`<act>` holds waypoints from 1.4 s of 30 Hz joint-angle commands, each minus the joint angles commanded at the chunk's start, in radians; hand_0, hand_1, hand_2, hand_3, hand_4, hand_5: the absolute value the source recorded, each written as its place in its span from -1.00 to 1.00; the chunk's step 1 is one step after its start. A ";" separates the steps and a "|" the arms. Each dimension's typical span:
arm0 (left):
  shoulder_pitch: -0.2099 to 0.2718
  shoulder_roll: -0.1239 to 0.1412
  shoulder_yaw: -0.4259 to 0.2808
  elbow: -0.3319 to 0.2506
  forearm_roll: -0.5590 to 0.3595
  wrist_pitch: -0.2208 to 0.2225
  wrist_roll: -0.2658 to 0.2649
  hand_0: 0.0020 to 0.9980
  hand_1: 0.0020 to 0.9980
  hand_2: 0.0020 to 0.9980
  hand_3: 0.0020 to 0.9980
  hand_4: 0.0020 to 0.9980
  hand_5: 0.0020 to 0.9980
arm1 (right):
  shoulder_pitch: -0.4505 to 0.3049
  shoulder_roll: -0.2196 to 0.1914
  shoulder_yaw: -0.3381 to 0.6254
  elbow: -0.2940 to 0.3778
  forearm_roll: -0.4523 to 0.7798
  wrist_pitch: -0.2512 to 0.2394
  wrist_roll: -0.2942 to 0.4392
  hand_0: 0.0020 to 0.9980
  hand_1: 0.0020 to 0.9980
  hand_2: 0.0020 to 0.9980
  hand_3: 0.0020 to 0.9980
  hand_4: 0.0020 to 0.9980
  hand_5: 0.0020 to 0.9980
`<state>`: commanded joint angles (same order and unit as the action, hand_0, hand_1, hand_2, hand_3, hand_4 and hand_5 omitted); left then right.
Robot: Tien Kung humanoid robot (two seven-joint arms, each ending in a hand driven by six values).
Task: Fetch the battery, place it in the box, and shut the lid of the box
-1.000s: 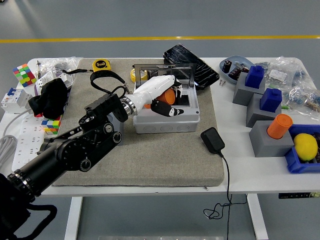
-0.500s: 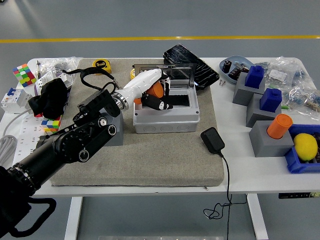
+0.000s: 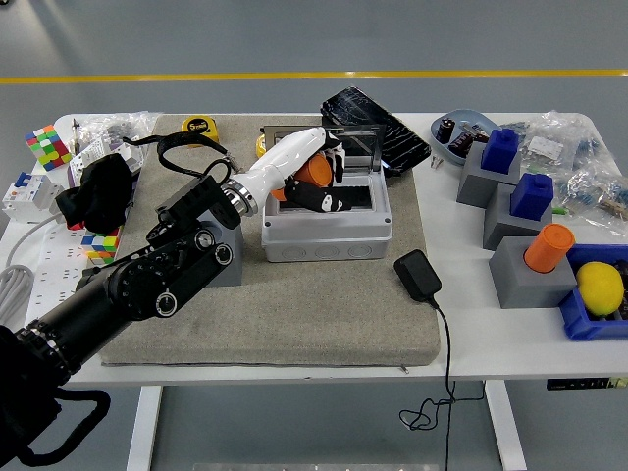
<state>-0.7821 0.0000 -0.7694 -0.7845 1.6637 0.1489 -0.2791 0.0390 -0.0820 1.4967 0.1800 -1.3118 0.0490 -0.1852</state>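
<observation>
Head view of a white worktop [image 3: 510, 343] bearing a grey, felt-textured rectangular mat [image 3: 294, 304]. On the mat, toward the worktop's far edge, stands one light-grey rectangular plastic box [image 3: 329, 235] with its clear hinged lid [image 3: 358, 142] raised upright at the back. The robot's left hand [image 3: 312, 177], white-shelled with black fingertips, is held over the open box, its fingers curled around one orange cylindrical battery [image 3: 314, 171]; the battery is thus above the box's left part, in the grasp, and whether it touches the box floor cannot be told. The black jointed left arm [image 3: 147, 285] enters from the lower left corner.

Near the worktop's right edge stand three grey blocks: two carry blue blocky pieces [image 3: 501, 149] [image 3: 536, 195] and one carries a second orange cylinder [image 3: 548, 247]. One blue tray [image 3: 579, 319] at the right edge holds a yellow, rounded, lemon-like object [image 3: 601, 287]. One black power adapter [image 3: 417, 276] with a thin cord lies on the mat's right edge. Two multicoloured puzzle cubes [image 3: 44, 147] [image 3: 101, 245] lie at the left edge, and one yellow tape measure [image 3: 199, 127] at the far edge.
</observation>
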 joint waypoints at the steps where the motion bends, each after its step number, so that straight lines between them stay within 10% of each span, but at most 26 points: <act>1: 0.001 0.000 0.002 0.001 -0.001 -0.001 -0.002 -0.48 -0.46 -0.46 -0.32 1.00 -0.87 | 0.000 0.000 0.001 0.000 -0.001 0.000 0.000 0.48 0.41 0.42 0.40 1.00 0.10; 2: 0.003 0.000 0.003 0.001 -0.001 -0.008 -0.002 -0.48 -0.46 -0.46 -0.32 1.00 -0.87 | 0.000 0.000 0.001 0.000 0.000 0.000 0.000 0.48 0.41 0.42 0.40 1.00 0.10; 3: 0.005 0.000 0.003 0.001 -0.003 -0.015 -0.003 0.26 0.31 0.27 0.50 1.00 -0.73 | 0.000 0.000 0.002 0.000 -0.001 0.000 -0.001 0.48 0.41 0.42 0.41 1.00 0.10; 8: 0.010 0.000 -0.001 -0.004 -0.018 -0.025 -0.020 0.26 0.31 0.27 0.50 1.00 -0.73 | -0.002 0.000 0.006 0.000 -0.007 0.000 -0.003 0.48 0.41 0.42 0.41 1.00 0.10; 9: 0.011 0.000 -0.001 -0.004 -0.019 -0.026 -0.020 0.48 0.48 0.50 0.67 1.00 -0.46 | -0.002 0.000 0.006 0.000 -0.007 0.000 -0.003 0.48 0.41 0.42 0.41 1.00 0.10; 35: 0.063 0.000 -0.157 -0.173 0.002 0.005 -0.042 0.48 0.48 0.44 0.60 1.00 -0.34 | -0.004 0.004 -0.001 0.000 0.008 -0.001 0.003 0.48 0.41 0.42 0.41 1.00 0.10; 42: 0.047 0.000 -0.212 -0.139 0.072 -0.055 0.083 0.63 0.65 0.57 0.60 1.00 -0.16 | -0.004 0.003 0.006 0.000 0.001 -0.001 -0.001 0.48 0.41 0.42 0.40 1.00 0.10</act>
<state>-0.7348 0.0000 -0.9810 -0.9238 1.7362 0.0935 -0.1965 0.0348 -0.0785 1.5025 0.1800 -1.3112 0.0481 -0.1864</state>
